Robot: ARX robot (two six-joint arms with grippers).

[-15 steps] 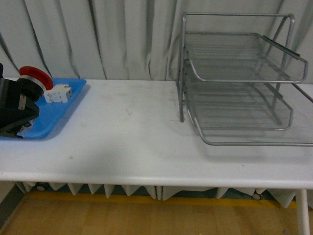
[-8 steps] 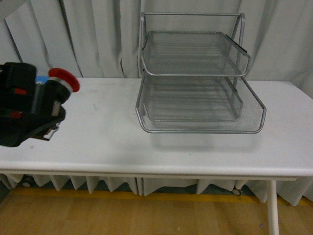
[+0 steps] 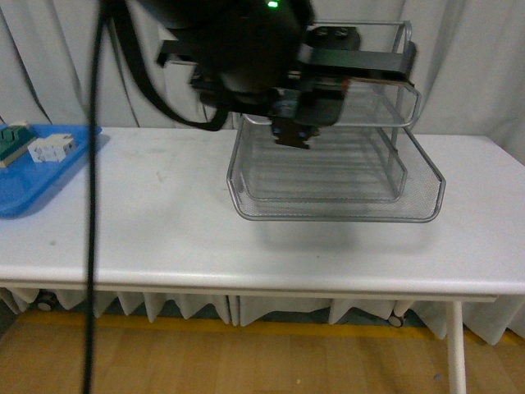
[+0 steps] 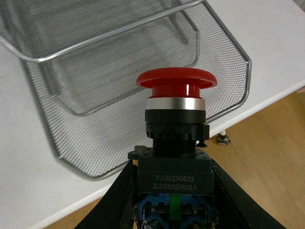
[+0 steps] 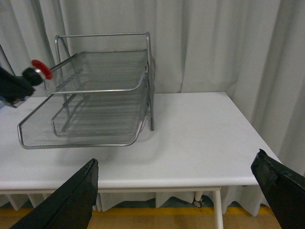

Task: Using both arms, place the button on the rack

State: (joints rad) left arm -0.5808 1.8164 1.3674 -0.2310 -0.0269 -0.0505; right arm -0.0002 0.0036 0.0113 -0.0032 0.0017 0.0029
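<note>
The button [image 4: 176, 81] has a red mushroom cap on a black body. My left gripper [image 4: 175, 191] is shut on its body and holds it above the front of the rack [image 4: 248, 71], cap towards the mesh tiers. In the front view my left arm and gripper [image 3: 291, 131] hang dark and blurred over the silver wire rack [image 3: 336, 197], hiding part of its upper tiers and the button. The right wrist view shows the button [image 5: 42, 69] by the rack's [image 5: 100, 95] top tier. My right gripper [image 5: 176, 191] is open and empty, off the table's front edge.
The white table [image 3: 164, 238] bears the rack at centre right. A flat blue tray [image 3: 33, 193] at the far left holds a green-and-cream block [image 3: 15, 139] and a white block [image 3: 51, 148]. Grey curtains hang behind. A black cable [image 3: 92, 205] hangs down at the left.
My left arm has swung from the table's left side to above the rack, carrying the button. The blue tray and its blocks are uncovered again.
</note>
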